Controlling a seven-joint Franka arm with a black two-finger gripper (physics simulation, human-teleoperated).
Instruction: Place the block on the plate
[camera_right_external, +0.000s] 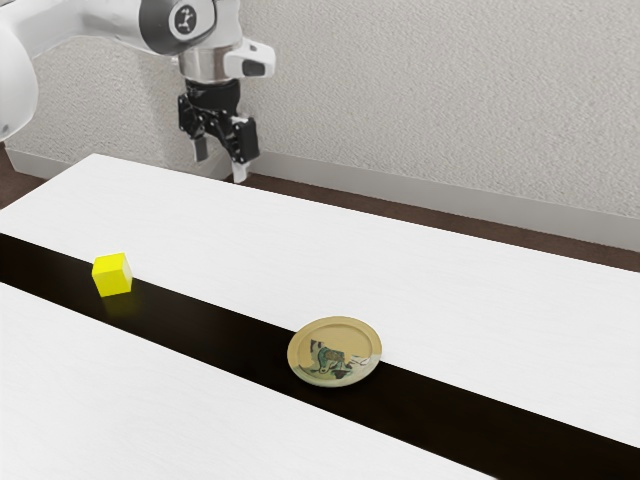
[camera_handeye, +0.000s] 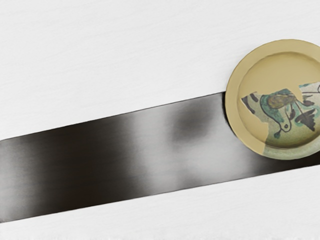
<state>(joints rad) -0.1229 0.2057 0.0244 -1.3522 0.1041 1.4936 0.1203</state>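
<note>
- A yellow block (camera_right_external: 112, 276) sits on a glossy black band (camera_right_external: 220, 335) at the left of the exterior view, well apart from the plate.
- The plate (camera_right_external: 340, 329), round and tan-rimmed, lies below and right of the exterior view's center, overlapping the band's upper edge; its shallow well carries a green-and-blue figure and dark leaf-like shapes, seen in closer detail in the wrist view.
- A round emblem (camera_right_external: 185, 19) marks the robot arm (camera_right_external: 80, 28) at the exterior view's upper left, its design too small to identify.
- The black tool (camera_right_external: 221, 168) hangs above the far part of the white worktop (camera_right_external: 430, 285), its two fingers spread and pointing down, touching neither block nor plate, with nothing between them.
- Behind the worktop stands a textured pale wall (camera_right_external: 430, 100), edged by a gray baseboard (camera_right_external: 400, 190).
</note>
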